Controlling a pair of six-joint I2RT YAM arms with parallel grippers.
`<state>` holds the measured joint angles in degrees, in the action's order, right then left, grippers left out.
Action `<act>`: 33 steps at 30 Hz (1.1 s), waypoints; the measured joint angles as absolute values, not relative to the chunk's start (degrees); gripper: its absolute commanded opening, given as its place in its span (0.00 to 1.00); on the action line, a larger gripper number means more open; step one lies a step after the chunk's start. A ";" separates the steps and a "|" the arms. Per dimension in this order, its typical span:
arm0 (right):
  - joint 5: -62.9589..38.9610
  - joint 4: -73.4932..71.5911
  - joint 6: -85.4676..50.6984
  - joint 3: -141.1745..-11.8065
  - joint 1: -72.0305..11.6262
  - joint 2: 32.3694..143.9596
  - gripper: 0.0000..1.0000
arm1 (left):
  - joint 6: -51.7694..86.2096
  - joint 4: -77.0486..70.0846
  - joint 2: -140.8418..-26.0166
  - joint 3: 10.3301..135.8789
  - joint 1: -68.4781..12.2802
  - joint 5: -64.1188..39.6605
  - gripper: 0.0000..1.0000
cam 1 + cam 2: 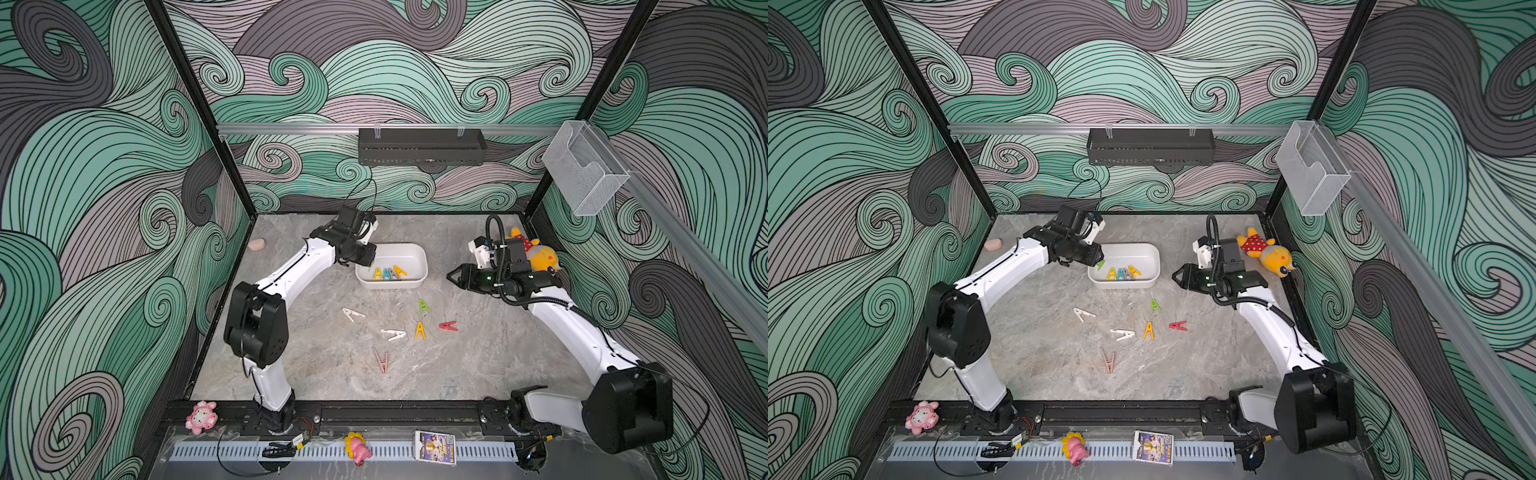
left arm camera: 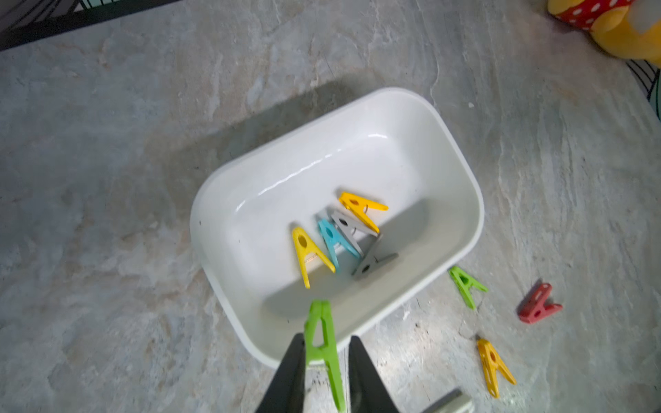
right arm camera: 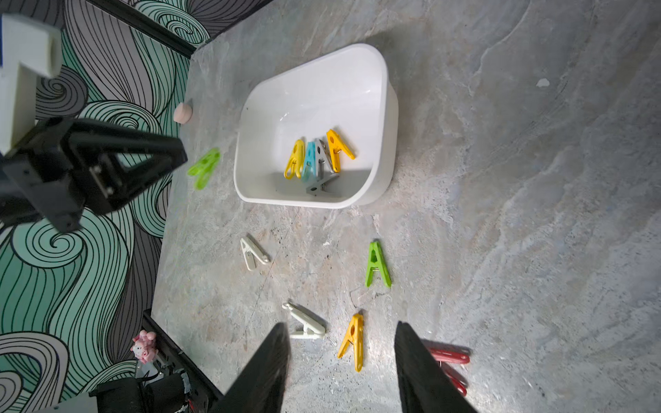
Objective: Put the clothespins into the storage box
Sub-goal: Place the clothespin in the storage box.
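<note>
The white storage box sits at the back middle of the table and holds several clothespins in yellow, blue and grey. My left gripper hangs over the box's near-left corner, its jaws narrow around a green clothespin that points into the box. Several clothespins lie loose on the table: white, white, green, yellow, red and pink. My right gripper hovers right of the box, open and empty.
A yellow plush toy lies at the back right behind the right arm. A small pink object rests at the back left. A black perforated tray and a clear holder hang on the walls. Small toys sit on the front rail.
</note>
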<state>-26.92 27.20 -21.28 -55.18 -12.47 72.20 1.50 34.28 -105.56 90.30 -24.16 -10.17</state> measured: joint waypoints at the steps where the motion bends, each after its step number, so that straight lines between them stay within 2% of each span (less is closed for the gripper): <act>1: -26.55 27.64 -21.32 -54.87 -12.88 71.68 0.50 | 1.43 34.20 -107.85 92.25 -24.10 -10.24 0.25; 6: -23.73 29.21 -21.56 -53.54 -16.95 69.52 0.50 | 0.38 33.10 -116.22 96.62 -24.14 -10.24 0.24; 12: -19.00 32.62 -21.47 -51.77 -22.24 66.92 0.51 | -0.60 32.84 -118.30 96.62 -24.14 -9.41 0.25; 21: -13.67 34.74 -21.50 -47.77 -25.32 65.65 0.52 | -0.19 31.22 -117.38 96.49 -24.14 -9.28 0.49; 33: -2.07 34.59 -17.26 -47.42 -36.49 72.34 0.59 | 5.04 30.94 -100.57 86.70 -22.55 -10.57 0.63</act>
